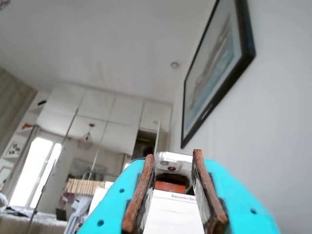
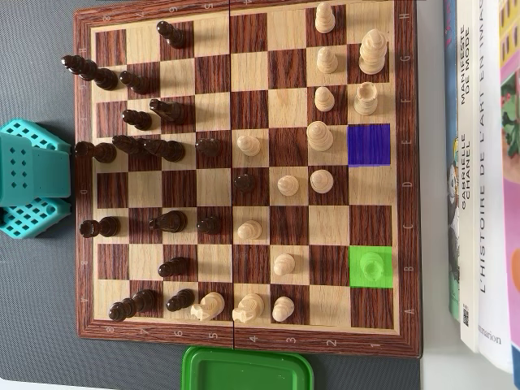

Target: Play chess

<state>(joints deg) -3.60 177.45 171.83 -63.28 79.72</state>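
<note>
The wooden chessboard (image 2: pixel 244 7) fills the overhead view. Dark pieces (image 2: pixel 166 150) stand mostly on its left half and light pieces (image 2: pixel 320 136) on its right half. One empty square is tinted blue (image 2: pixel 368 145). A green-tinted square (image 2: pixel 382 280) holds a light rook (image 2: pixel 370 264). A teal part of my arm (image 2: pixel 28 175) sits off the board's left edge. In the wrist view my gripper (image 1: pixel 173 155) points up toward the wall and ceiling, away from the board. It is nearly shut, with its rust-brown pads (image 1: pixel 139 195) slightly apart and nothing between them.
A green plastic lid (image 2: pixel 248 370) lies below the board. Books (image 2: pixel 479 162) are stacked along its right side. The wrist view shows a framed picture (image 1: pixel 214 68) on the wall, a white camera (image 1: pixel 170 163) and a white book (image 1: pixel 170 214) beyond the jaws.
</note>
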